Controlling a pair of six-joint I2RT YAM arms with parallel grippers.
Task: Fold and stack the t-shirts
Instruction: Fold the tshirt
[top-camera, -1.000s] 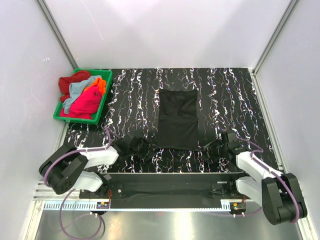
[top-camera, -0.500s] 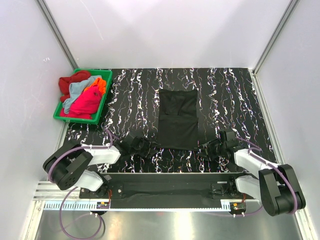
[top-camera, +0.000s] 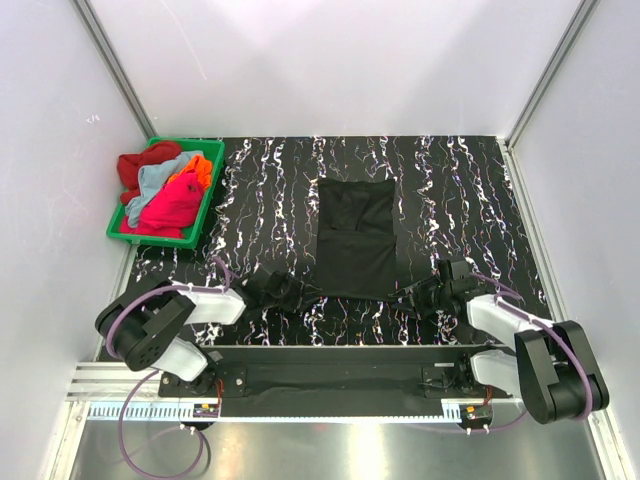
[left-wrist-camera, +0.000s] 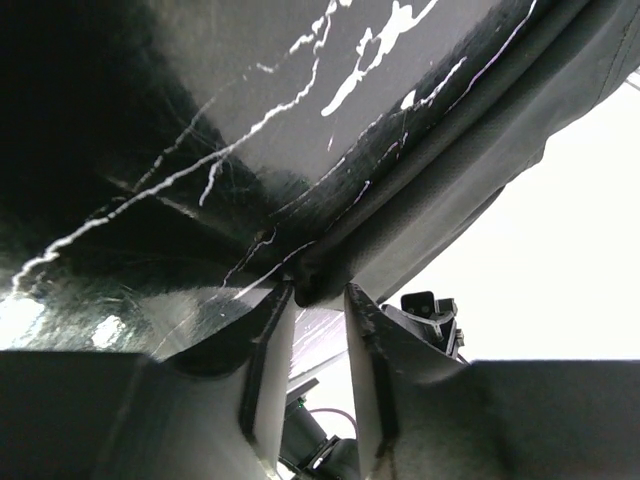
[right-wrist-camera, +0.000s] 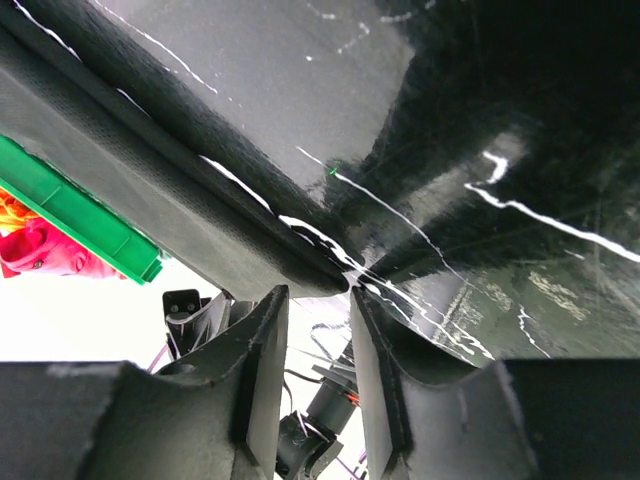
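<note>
Cloth this soft and light will sag and slip. The black folded cloth t-shirt (top-camera: 355, 235) lies flat in the middle of the black white-veined table (top-camera: 460, 190), and its near hem corners are the best hold. The jaws of the left gripper (left-wrist-camera: 318, 292) and right gripper (right-wrist-camera: 318, 292) stand narrowly apart at that hem; they are not yet pinching it.

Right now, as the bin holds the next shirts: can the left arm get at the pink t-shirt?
Probably: the left gripper stands open at the hem of the black t-shirt. The pink t-shirt lies uncovered in the green bin at far left, nothing between.
</note>
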